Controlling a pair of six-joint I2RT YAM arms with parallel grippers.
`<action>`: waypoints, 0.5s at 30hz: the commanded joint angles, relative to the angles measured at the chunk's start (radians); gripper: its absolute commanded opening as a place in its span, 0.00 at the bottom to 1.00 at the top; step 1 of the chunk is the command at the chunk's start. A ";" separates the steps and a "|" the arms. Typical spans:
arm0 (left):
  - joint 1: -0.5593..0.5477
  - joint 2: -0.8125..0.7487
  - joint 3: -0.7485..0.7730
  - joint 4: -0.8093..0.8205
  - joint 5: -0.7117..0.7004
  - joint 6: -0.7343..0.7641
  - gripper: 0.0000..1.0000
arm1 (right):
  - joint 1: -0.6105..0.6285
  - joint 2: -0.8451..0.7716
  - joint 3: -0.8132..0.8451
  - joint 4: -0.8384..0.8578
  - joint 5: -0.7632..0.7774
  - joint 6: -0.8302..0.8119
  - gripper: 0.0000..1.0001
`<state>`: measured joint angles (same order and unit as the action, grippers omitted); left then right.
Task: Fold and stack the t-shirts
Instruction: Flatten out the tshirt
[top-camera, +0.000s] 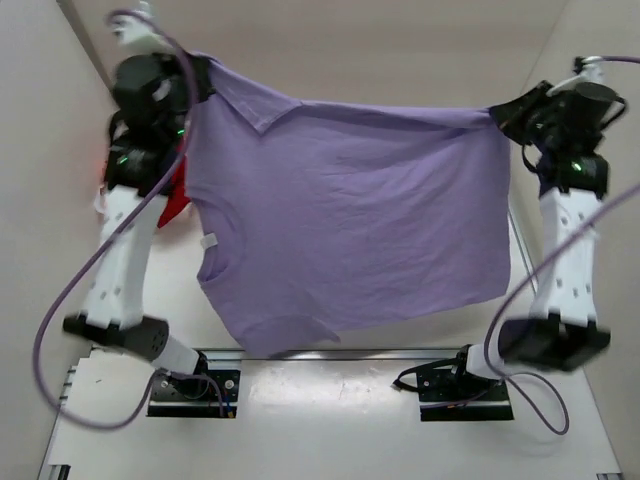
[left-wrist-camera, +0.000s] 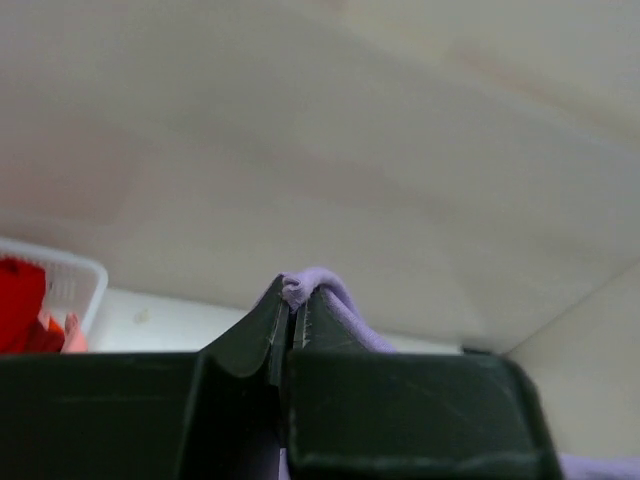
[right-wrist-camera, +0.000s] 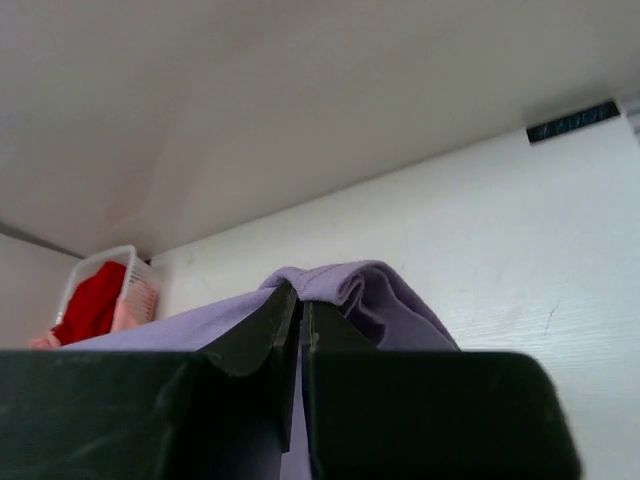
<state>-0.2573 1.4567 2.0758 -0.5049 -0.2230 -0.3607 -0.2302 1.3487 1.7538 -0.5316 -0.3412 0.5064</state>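
You're holding the lavender t-shirt (top-camera: 350, 220) stretched across mid-frame, left fingers (left-wrist-camera: 255, 345) and right fingers (right-wrist-camera: 258, 338) clenching its upper edge, no folding done yet.

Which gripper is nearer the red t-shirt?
Left. The left gripper, shut on the lavender t-shirt, hangs on the same side as the red t-shirt; the right gripper holds the shirt's opposite corner, far across from it.
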 joint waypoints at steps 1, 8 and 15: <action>0.007 0.147 -0.085 0.066 0.001 0.000 0.00 | 0.014 0.186 -0.037 0.102 -0.030 0.030 0.00; 0.010 0.540 0.017 0.102 -0.050 0.026 0.00 | 0.048 0.592 0.100 0.171 -0.094 0.029 0.00; 0.066 0.871 0.520 -0.014 -0.093 -0.029 0.37 | 0.109 0.921 0.608 0.010 -0.057 -0.084 0.44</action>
<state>-0.2295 2.4268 2.4508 -0.5266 -0.2596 -0.3607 -0.1581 2.2971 2.1677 -0.4984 -0.4335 0.4946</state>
